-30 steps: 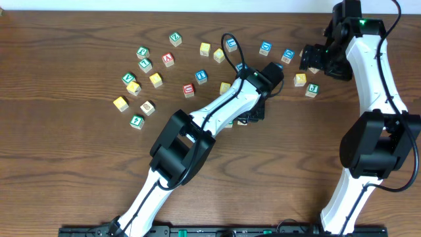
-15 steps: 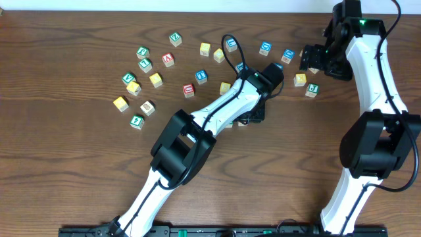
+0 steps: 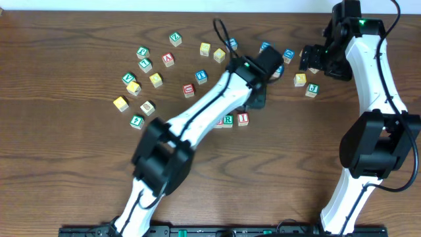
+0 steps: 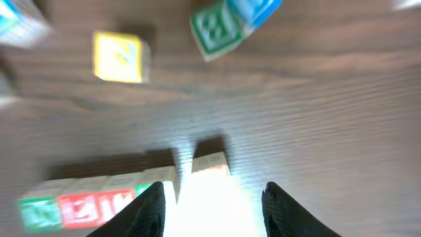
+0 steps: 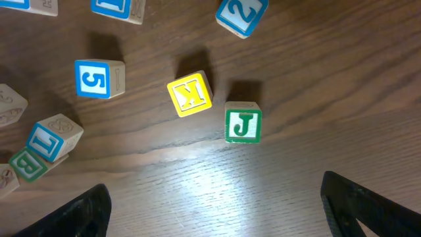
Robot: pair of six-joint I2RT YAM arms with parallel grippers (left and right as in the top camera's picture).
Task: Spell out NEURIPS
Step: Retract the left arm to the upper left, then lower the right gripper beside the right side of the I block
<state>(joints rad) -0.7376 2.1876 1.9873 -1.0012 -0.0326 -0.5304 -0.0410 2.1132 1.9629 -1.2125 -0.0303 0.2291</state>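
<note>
A row of lettered cubes lies at mid-table, and my left arm covers its left part. Its visible right end is a green-framed R cube [image 3: 227, 120] and a red-framed I cube [image 3: 243, 119]. My left gripper [image 3: 254, 102] hovers just behind that end, open. In the left wrist view the end cube [image 4: 210, 163] sits free just ahead of the gap between the fingers, washed out by glare. The row [image 4: 85, 207] runs off to its left. My left gripper [image 4: 210, 214] holds nothing. My right gripper [image 5: 214, 210] is open wide over bare wood at the far right [image 3: 314, 60].
Loose cubes lie scattered across the back of the table [image 3: 141, 85]. A yellow M cube [image 5: 191, 92] and a green J cube [image 5: 243, 125] sit just ahead of my right gripper. A yellow cube [image 4: 118, 57] and a green one [image 4: 217, 29] lie beyond the row.
My left gripper has opened and pulled up and back from the row, leaving the I cube at its right end. The R and I cubes are now uncovered. The right arm has not moved.
</note>
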